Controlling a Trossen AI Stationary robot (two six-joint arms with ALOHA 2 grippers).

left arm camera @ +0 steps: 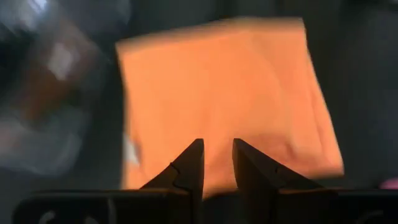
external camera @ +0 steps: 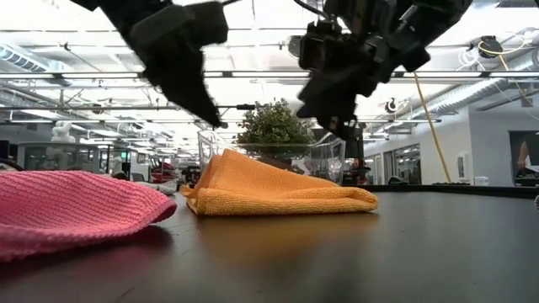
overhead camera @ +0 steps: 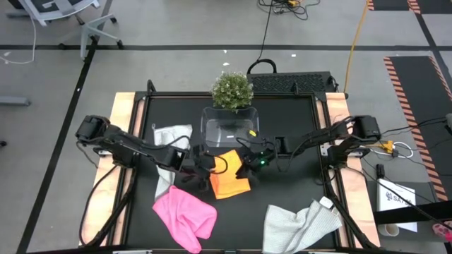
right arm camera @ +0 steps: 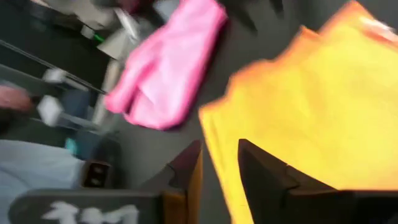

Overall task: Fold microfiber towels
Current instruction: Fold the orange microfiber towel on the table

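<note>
The orange-yellow towel lies folded into a flat pad on the black table, in front of the clear tub; in the low view its layers rest on the tabletop. My left gripper hovers over the towel's left edge, my right gripper over its right edge. Both stand a little open with nothing between the fingers, and in the low view both hang clear above the cloth. The pink towel lies crumpled at the near left. One grey towel lies partly under my left arm, another at the near right.
The clear tub stands just beyond the orange towel, with a small green plant behind it. Wooden rails run along the table's left and right sides. Bare black tabletop shows between the pink and the near grey towel.
</note>
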